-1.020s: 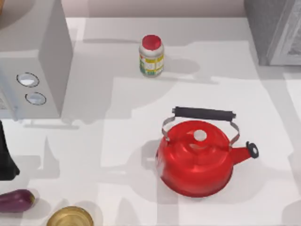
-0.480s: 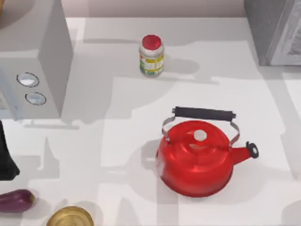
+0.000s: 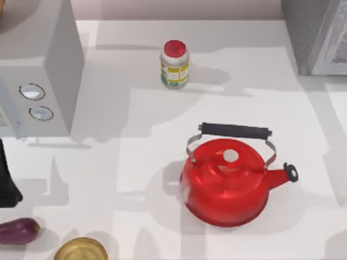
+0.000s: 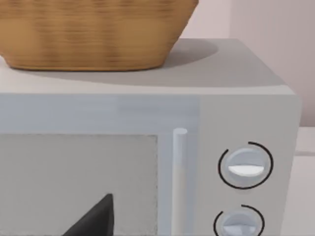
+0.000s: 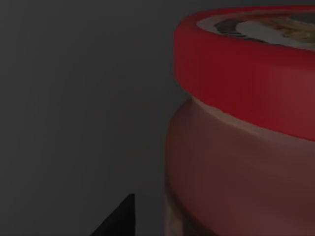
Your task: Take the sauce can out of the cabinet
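The can (image 5: 241, 128) sits very close to my right wrist camera, against dim dark grey walls, so I judge it is inside the cabinet (image 3: 317, 35) at the far right corner of the table, which is why it doesn't appear from above. Its red rim and part of the printed top are visible, body upright. One dark fingertip (image 5: 115, 219) of my right gripper pokes into that view just beside the can; I can't tell whether the fingers are apart, together or clamped on it, nor whether they touch it. My read: the right arm is reaching into the cabinet because that unit is on its side, and the camera is this close because the gripper is at grasp range. Extraction is not done. Outward on the table (image 3: 141, 162): a red kettle (image 3: 227, 181) stands centre-right, between the cabinet and the near edge, so any pull-out path should stay clear of its handle. A white jar (image 3: 174, 64) with a red cap stands farther back, well apart. My left arm is parked at the left edge in front of the microwave (image 4: 211, 147), which has a wicker basket (image 4: 93, 34) on top; its finger state I can't tell either. An eggplant (image 3: 19, 230) and a brass bowl (image 3: 81, 249) lie near left, out of the way.
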You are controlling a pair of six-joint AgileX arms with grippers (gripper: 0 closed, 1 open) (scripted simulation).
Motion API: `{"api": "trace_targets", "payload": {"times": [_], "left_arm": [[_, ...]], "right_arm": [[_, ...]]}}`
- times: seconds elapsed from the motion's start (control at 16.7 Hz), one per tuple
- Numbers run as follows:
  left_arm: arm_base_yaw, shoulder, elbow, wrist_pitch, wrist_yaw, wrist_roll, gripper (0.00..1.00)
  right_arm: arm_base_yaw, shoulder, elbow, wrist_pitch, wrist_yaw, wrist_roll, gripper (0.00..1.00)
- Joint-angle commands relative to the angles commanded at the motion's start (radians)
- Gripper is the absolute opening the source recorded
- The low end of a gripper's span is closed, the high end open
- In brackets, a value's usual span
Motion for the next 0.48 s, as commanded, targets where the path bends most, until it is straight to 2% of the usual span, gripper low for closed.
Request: {"api": "trace_targets", "payload": {"times": [0.48], "left_arm": [[0.0,0.0,0.0,0.0,0.0,0.0,1.0]], "right_arm": [[0.0,0.0,0.0,0.0,0.0,0.0,0.1]]}}
